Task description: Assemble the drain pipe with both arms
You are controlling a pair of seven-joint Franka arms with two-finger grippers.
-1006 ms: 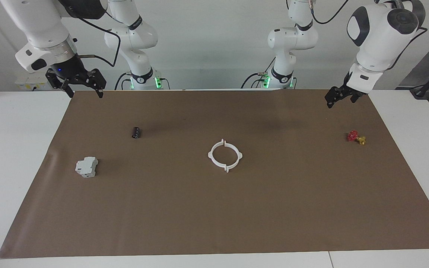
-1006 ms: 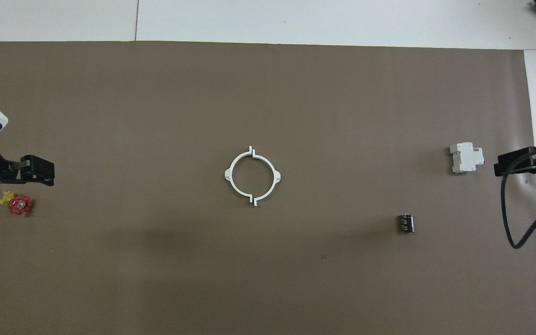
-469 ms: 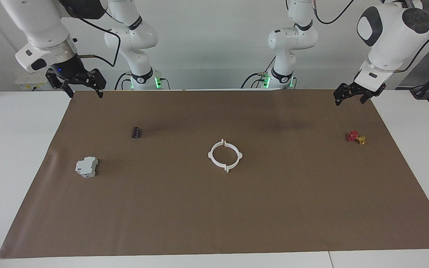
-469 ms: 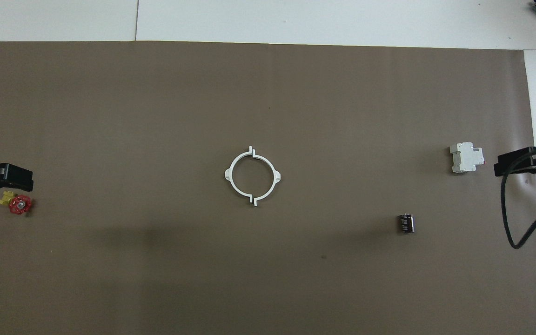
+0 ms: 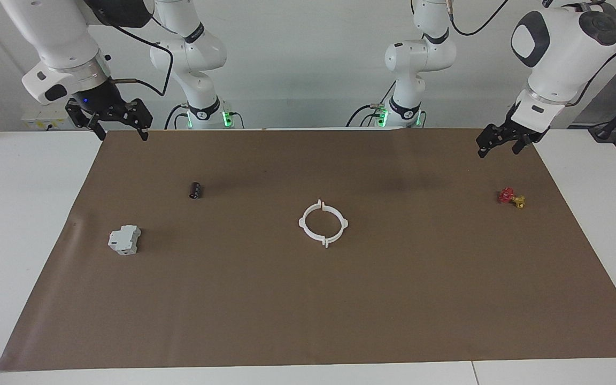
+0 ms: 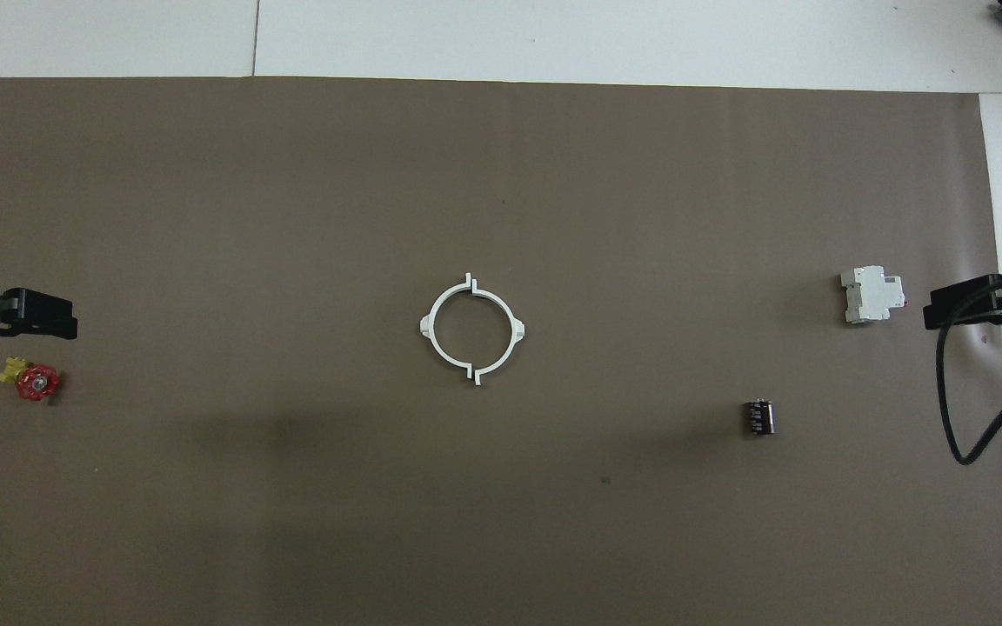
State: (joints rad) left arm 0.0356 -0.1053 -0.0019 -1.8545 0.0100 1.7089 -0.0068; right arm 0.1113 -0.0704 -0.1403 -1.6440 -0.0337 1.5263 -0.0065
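Note:
The drain pipe [image 5: 301,223] [image 6: 428,328] lies flat in the middle of the brown mat as one white ring with four small tabs. Its two half arcs meet at a stepped seam on each side. Nothing touches it. My left gripper [image 5: 497,152] [image 6: 66,317] hangs open and empty over the mat at the left arm's end of the table. My right gripper [image 5: 122,136] [image 6: 936,315] hangs open and empty over the mat's edge at the right arm's end. Both are well away from the ring.
A grey-white blocky box [image 5: 124,239] [image 6: 872,295] and a small black cylinder [image 5: 195,190] [image 6: 758,416] lie toward the right arm's end. A red and yellow valve [image 5: 511,197] [image 6: 31,380] lies toward the left arm's end. A black cable [image 6: 953,409] loops down from the right arm.
My left gripper has drawn back toward its own end of the table, then shifted slightly inward again. The right arm and the ring have not moved.

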